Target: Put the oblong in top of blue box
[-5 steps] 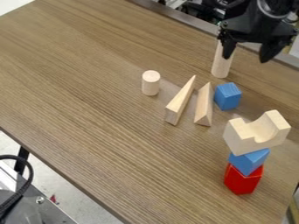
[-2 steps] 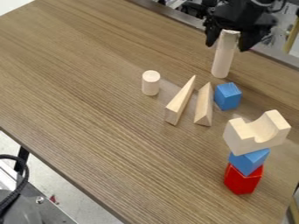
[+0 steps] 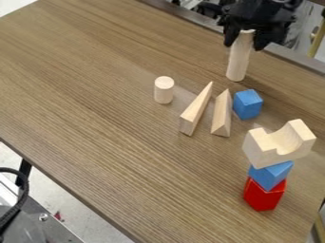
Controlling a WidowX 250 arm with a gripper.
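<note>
As the gripper clasped the oblong, grasp seemed made — lift over the blue box came next

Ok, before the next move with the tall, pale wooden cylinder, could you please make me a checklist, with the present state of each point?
1. Gripper at the tall, pale wooden cylinder, one jaw on each side of its upper end: ok.
2. Cylinder lifted clear of the brown wood-grain table: cannot tell.
3. Top of the separate small blue cube free: ok.
4. Cylinder on top of that cube: not ok, it is behind it, nearer the table's far edge.
5. Wide space around the cube: not ok, a pale wooden wedge lies close beside it.
</note>
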